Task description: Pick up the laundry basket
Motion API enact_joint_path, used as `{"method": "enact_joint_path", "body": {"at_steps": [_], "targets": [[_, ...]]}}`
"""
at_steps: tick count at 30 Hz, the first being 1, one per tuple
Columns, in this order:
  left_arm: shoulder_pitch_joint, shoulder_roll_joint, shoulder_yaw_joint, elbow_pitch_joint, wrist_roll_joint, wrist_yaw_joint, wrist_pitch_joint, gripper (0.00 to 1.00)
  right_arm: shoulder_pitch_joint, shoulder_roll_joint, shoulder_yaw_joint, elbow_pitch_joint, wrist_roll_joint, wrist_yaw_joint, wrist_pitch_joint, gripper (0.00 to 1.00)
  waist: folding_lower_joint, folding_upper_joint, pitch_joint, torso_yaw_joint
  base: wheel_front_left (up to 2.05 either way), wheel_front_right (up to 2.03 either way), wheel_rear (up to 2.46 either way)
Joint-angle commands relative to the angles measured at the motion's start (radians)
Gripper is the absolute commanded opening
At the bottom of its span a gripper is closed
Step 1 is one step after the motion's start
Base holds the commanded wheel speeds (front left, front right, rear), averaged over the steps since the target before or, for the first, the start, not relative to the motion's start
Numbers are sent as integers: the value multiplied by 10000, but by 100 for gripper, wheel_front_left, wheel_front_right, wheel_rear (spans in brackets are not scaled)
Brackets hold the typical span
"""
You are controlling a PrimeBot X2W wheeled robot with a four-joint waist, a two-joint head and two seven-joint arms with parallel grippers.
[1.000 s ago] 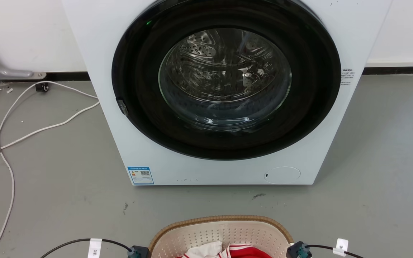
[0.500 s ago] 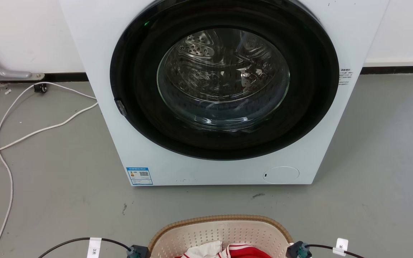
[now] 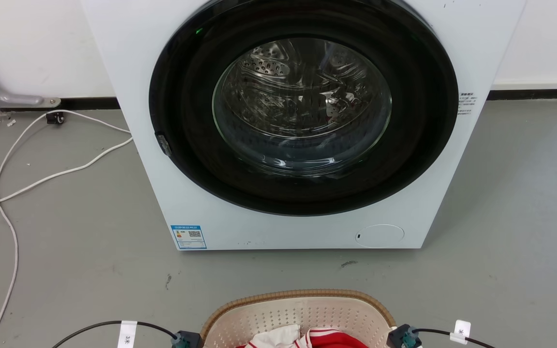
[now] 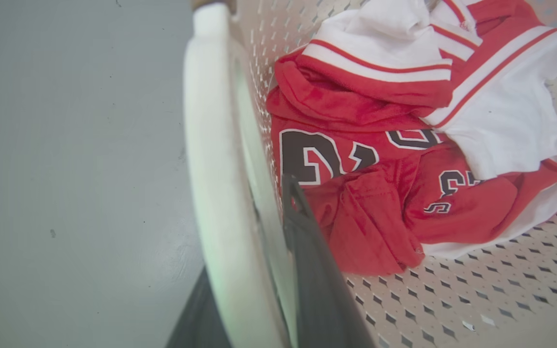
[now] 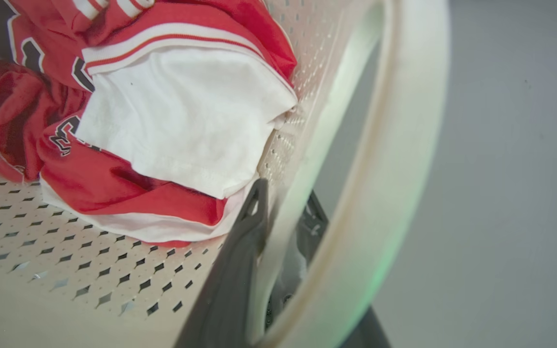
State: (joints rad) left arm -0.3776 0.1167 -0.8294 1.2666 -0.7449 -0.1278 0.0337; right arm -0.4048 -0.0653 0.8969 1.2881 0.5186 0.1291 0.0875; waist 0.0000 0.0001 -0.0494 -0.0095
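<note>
Item: laundry basket [image 3: 307,313], clothes [image 4: 380,145] inside; left claw [image 4: 249,251] clamped on its left wall, right claw [image 5: 283,215] clamped on its right.

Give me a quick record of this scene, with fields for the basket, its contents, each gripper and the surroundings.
laundry basket: cream, perforated, brown woven-look rim, at the head view's bottom edge, in front of the washer
contents: red and white clothes
left gripper: shut on the basket's side, one finger inside, one outside
right gripper: shut on the opposite side, same way
washer: white, front-loading, round door closed
floor: grey, white cable lying left of the washer
</note>
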Motion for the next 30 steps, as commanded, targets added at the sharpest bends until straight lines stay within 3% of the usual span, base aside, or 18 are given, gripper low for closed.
{"method": "enact_joint_path", "body": {"at_steps": [1, 30], "targets": [[-175, 53, -62, 3, -5, -40, -55, 0, -93, -88, 94, 5, -54, 28, -40, 0, 0, -1, 2, -5, 0, 0, 0], [-235, 61, -694, 116, -578, -41, -210, 0, -51, -160, 392, 6, 279, 28, -34, 0, 0, -1, 14, -25, 0, 0, 0]]}}
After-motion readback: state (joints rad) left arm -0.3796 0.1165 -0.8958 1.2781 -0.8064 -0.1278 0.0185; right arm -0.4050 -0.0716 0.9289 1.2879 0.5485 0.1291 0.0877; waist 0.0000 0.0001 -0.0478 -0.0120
